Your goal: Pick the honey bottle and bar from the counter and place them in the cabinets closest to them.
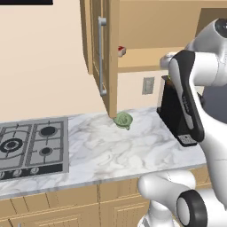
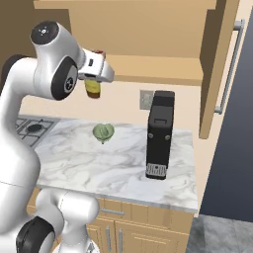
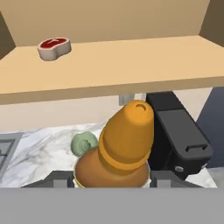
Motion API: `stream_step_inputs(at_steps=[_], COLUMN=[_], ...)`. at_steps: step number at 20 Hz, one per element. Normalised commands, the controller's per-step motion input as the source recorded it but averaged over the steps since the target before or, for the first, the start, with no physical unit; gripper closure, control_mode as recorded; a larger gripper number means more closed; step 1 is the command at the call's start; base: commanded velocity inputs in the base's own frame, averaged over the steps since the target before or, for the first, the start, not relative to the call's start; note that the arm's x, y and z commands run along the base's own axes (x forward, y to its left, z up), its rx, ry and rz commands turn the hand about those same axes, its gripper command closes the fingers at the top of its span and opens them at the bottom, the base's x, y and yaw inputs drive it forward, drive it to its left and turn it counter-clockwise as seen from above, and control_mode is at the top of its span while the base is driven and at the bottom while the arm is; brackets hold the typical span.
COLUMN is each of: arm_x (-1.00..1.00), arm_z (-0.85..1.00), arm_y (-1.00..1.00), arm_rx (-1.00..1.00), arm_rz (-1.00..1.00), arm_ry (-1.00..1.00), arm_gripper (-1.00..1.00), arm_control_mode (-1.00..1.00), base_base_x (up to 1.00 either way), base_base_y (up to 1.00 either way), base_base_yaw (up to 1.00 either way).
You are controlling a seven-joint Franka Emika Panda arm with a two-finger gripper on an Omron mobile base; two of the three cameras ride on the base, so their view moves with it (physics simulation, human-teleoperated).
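Observation:
My gripper (image 2: pixel 92 80) is shut on the honey bottle (image 2: pixel 92 89), an amber bottle with a yellow label, held in the air just below the front edge of the open wall cabinet's shelf (image 2: pixel 148 73). In the hand view the honey bottle (image 3: pixel 124 144) sits between my two finger tips, neck pointing up toward the cabinet shelf (image 3: pixel 131 65). A small red-and-white steak lies on that shelf at the left; from the left base it shows as the steak (image 1: pixel 121 51) beside the door edge. The marble counter (image 1: pixel 111 148) lies well below.
A green round lump (image 1: pixel 123 119) sits on the counter under the cabinet. A tall black coffee machine (image 2: pixel 160 133) stands to its right. The hob (image 1: pixel 31 146) lies at the left. Cabinet doors (image 1: pixel 102 57) (image 2: pixel 220 69) stand open on both sides.

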Motion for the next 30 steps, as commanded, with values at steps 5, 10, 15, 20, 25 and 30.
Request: stream_step_inputs(at_steps=[5, 10, 15, 20, 25, 30], arm_x=[0.0, 0.01, 0.25, 0.46, 0.47, 0.43], arm_z=[0.37, 0.29, 0.14, 0.06, 0.09, 0.07], arm_y=[-0.01, 0.0, 0.04, 0.07, 0.02, 0.0], arm_rx=[0.01, 0.0, -0.01, -0.02, 0.0, 0.0], arm_rz=[0.0, 0.0, 0.0, 0.0, 0.0, 0.0], arm_ry=[-0.19, -0.14, -0.03, 0.0, 0.0, 0.0], arm_gripper=[1.0, 1.0, 1.0, 1.0, 1.0, 1.0], arm_control_mode=[-1.0, -1.0, -1.0, -1.0, -1.0, -1.0], base_base_x=[0.0, 0.0, 0.0, 0.0, 0.0, 0.0], base_base_y=[0.0, 0.0, 0.0, 0.0, 0.0, 0.0], base_base_yaw=[0.0, 0.0, 0.0, 0.0, 0.0, 0.0])
